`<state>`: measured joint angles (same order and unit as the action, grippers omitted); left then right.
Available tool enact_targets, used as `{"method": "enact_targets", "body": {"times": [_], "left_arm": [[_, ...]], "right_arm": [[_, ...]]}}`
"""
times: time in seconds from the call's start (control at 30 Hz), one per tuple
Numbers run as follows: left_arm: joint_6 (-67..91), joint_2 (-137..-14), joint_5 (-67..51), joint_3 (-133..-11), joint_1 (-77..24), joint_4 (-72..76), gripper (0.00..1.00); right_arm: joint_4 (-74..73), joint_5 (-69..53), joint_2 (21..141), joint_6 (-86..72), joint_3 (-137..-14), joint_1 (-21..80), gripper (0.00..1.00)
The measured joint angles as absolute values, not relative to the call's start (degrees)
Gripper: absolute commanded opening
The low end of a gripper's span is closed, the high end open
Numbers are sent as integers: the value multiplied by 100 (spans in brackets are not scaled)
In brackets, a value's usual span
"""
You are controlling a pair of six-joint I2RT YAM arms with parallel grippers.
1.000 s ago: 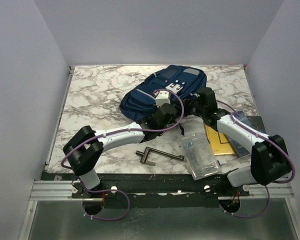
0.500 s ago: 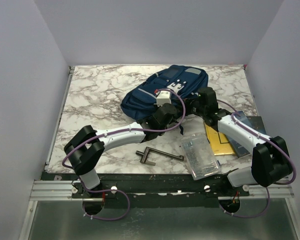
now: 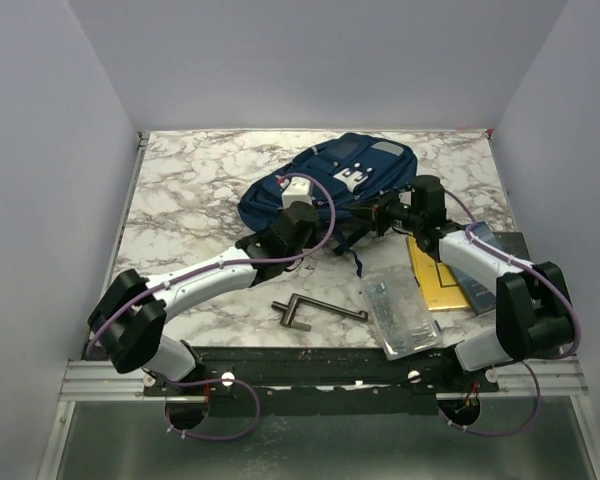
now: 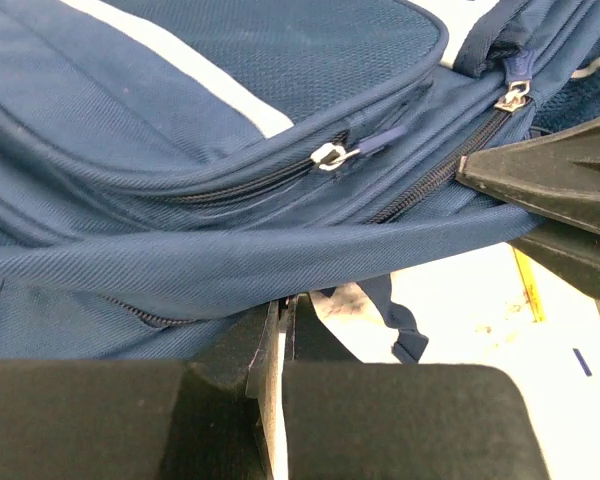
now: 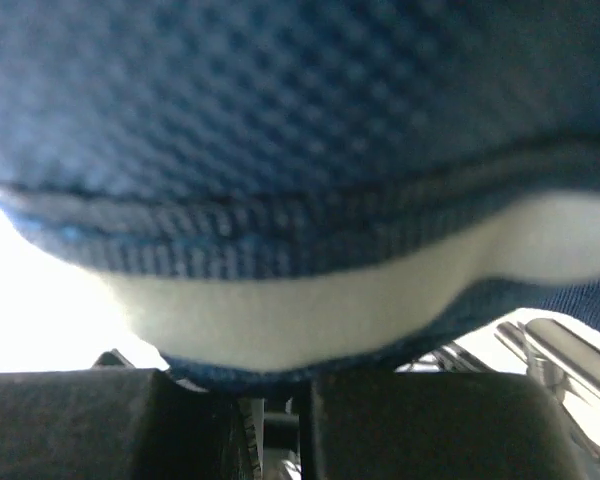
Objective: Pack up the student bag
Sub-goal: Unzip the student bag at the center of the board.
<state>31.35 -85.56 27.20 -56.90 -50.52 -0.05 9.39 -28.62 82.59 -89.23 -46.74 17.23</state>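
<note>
Marble table (image 3: 180, 200), grey walls round it. Backpack (image 3: 330, 172) is laid flat at the far middle.

Change: left gripper (image 4: 280, 335) has been swung leftward along the bag's near edge. Its fingers have been brought from partly spread to pressed together, right under a fabric fold. Whether cloth is actually caught cannot be told.

Right gripper (image 5: 280, 410) is kept pinched on the bag's white-trimmed edge at the right side.

Read as: the bag is being gripped at two points so it can be pulled open. Nothing looks packed yet.

In the way: front-pocket zip (image 4: 330, 155) and main zip (image 4: 442, 168) both look closed.

Waiting at the front: clear plastic box (image 3: 400, 315), yellow book (image 3: 442, 285), metal L-shaped tool (image 3: 315, 308). Box and book are crowded by the right arm. The tool is left between the arms.
</note>
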Motion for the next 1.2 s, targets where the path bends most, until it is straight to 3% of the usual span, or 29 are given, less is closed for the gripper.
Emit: {"method": "enact_targets", "body": {"times": [0.2, 0.57, 0.67, 0.77, 0.8, 0.87, 1.03, 1.2], "left_arm": [[3326, -8134, 1846, -5548, -4536, -762, 0], [3173, -8149, 624, -5450, -3780, -2029, 0], [3083, -8149, 242, -5387, -3771, -2095, 0], [3035, -8147, -185, -5332, -3771, -2106, 0], [3033, -8152, -405, -5341, -3771, -2110, 0], [3052, -8224, -701, -5441, -3743, -2132, 0], [3319, -8630, -1514, -5911, -3721, -1940, 0], [3468, -8877, -1973, -6235, -3736, -1817, 0]], "right_arm": [[1435, -4495, 8917, -7776, -4831, 1337, 0], [-2700, -5063, 10267, -3065, -7703, 937, 1], [-3531, -4860, 11144, -2294, -8490, 950, 29], [-3870, -4532, 11585, -2123, -8899, 1057, 73], [-3922, -4309, 11703, -2121, -9032, 1096, 82], [-3900, -3730, 11738, -2220, -9109, 1166, 88], [-3813, -2130, 11111, -2569, -8807, 1229, 88], [-3435, -1863, 9633, -3234, -7446, 1299, 84]]}}
